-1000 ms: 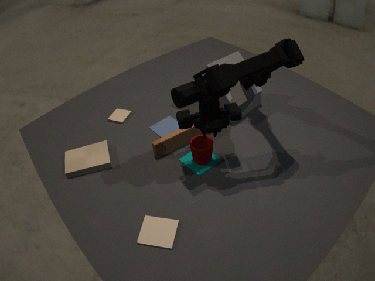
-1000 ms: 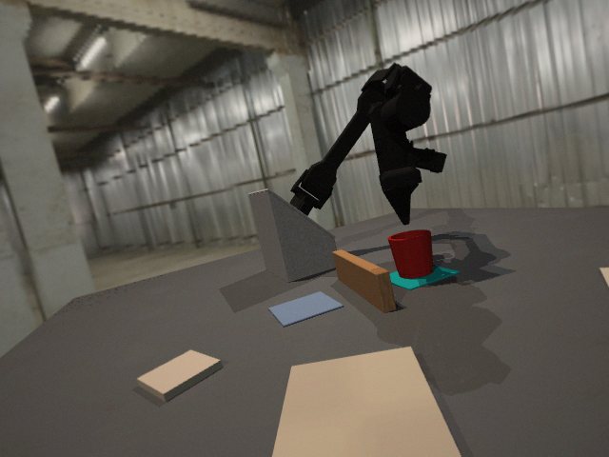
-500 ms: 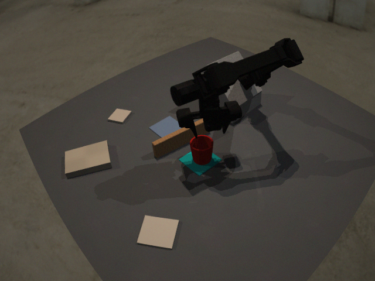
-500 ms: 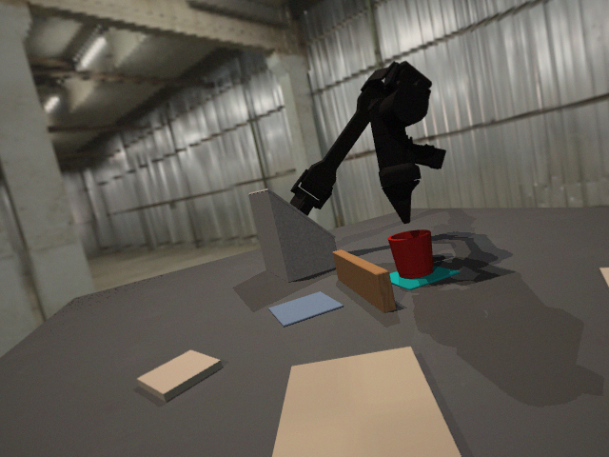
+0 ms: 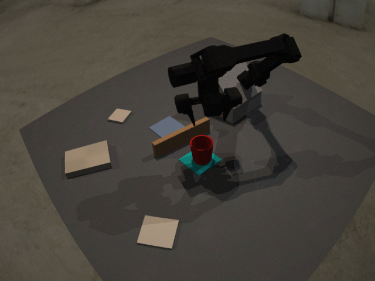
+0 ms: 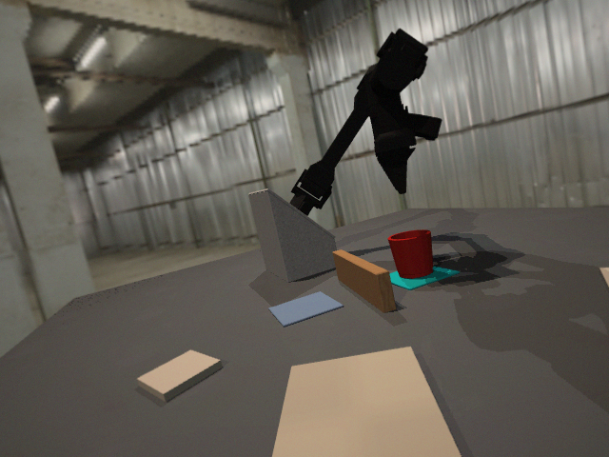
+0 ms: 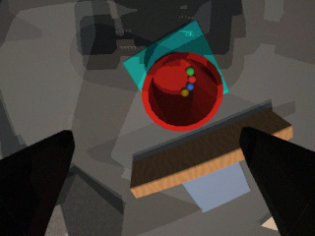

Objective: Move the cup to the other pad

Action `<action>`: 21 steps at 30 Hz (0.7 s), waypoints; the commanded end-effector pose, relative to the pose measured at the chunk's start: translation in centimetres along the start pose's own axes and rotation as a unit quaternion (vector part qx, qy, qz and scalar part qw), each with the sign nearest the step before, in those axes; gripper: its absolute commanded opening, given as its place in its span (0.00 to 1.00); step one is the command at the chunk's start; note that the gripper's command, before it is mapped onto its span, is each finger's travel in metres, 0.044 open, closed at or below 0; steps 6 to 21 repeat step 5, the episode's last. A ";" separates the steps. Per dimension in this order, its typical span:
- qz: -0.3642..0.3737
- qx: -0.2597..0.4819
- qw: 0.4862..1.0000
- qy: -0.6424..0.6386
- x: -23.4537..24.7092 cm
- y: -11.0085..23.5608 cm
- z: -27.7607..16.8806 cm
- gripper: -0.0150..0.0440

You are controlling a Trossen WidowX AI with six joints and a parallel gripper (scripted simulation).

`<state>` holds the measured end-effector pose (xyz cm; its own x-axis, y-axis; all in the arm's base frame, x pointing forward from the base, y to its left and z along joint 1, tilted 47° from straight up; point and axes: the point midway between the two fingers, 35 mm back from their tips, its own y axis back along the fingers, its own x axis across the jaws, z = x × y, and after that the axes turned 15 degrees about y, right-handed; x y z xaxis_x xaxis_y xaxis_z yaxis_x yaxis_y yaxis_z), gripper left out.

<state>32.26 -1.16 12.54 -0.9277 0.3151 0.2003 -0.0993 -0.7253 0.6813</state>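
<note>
The red cup (image 5: 201,154) (image 6: 413,255) (image 7: 182,113) stands upright on the teal pad (image 5: 187,158) (image 6: 444,272) (image 7: 196,39). Several marbles (image 7: 190,87) lie together inside it, seen in the wrist view: green, red, blue and yellow. The blue pad (image 5: 167,125) (image 6: 305,308) (image 7: 219,189) lies bare on the other side of the wooden barrier. My gripper (image 5: 209,122) (image 6: 402,190) (image 7: 158,137) is wide open and empty. It hangs higher than the cup's rim, clear of it and toward the arm's base, with its fingers apart.
The upright wooden barrier (image 5: 181,139) (image 6: 363,283) (image 7: 197,152) stands between the two pads, close to the cup. A grey wedge-shaped block (image 5: 246,105) (image 6: 300,246) stands by the arm's base. A large beige slab (image 5: 87,157) (image 6: 361,407) and a small beige tile (image 5: 119,115) (image 6: 179,371) lie farther off.
</note>
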 end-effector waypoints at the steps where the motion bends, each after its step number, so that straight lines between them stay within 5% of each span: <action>1: 0.000 0.002 1.000 0.002 0.0 0.6 0.0 1.00; 21: 0.000 0.000 1.000 0.000 0.0 0.1 0.0 1.00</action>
